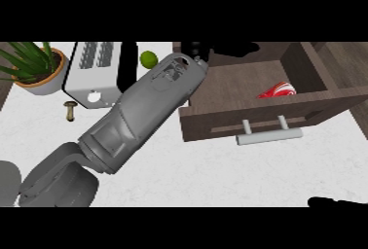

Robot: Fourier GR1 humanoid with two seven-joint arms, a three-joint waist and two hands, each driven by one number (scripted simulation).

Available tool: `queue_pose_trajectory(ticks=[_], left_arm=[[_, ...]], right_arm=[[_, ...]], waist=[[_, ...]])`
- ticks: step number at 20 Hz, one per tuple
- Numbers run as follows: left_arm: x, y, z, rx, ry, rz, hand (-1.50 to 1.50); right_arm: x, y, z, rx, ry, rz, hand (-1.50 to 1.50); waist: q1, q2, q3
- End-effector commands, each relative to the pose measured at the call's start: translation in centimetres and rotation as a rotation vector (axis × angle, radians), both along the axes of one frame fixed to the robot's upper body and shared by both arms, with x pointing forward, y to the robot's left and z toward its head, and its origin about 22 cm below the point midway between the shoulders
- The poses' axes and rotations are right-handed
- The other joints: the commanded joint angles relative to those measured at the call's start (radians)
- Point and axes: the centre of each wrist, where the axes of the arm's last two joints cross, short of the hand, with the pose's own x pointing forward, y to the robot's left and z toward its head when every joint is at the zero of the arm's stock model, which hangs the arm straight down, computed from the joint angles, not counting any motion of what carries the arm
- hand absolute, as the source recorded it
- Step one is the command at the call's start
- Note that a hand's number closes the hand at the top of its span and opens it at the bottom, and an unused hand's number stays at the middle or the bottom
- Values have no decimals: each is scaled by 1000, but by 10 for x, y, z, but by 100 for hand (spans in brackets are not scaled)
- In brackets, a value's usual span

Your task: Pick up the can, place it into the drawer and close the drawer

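My left hand (193, 49) is mostly out of sight — only a dark bit of it shows past the wrist at the drawer's back left corner, so I cannot tell how it is set or whether it holds anything. My left forearm (140, 109) runs up from the lower left, across the white counter (237, 170), and ends over that corner of the drawer (237, 92).

The drawer stands pulled out, its front and pale bar handle (267, 134) facing me. Inside, against the front wall toward the right, lies the red-and-white can (277, 90), tipped on its side — so I judge the placing done and the closing left. For that I would bring the arm clear of the box and push on the front panel.

My right hand (327, 201) shows only as a dark sliver at the lower right edge; its state I cannot tell.

Left of my arm sit a toaster (93, 68), a lime (148, 59), a potted plant (32, 65) and a small mushroom (70, 111), all well apart from the drawer's path.
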Motion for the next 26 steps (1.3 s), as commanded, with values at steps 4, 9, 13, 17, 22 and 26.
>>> queue_pose_trajectory(ticks=[4, 9, 13, 17, 22, 26], left_arm=[[-3, -4, 6, -73, -19, -17, -150], [-4, -10, 19, -104, -34, 2, -150], [-2, -12, 27, -64, -65, -9, -150], [-4, -6, 22, -65, -40, -23, -150], [-3, 0, 26, -89, -37, -19, -150], [-10, 1, 23, -78, -26, 1, -150]], right_arm=[[11, 4, -1, -193, -41, -9, -150], [24, 22, 8, -395, -64, -47, -150], [34, 25, 2, -579, -30, -120, -150], [48, 47, -24, -682, -10, -123, -150], [64, 49, -71, -826, 58, -167, -150], [100, 69, -79, -747, 44, -217, -150]], waist=[[37, -5, 0], [53, -7, -1], [100, -18, -2], [125, -28, -2], [136, -28, -1], [152, -34, -1]])
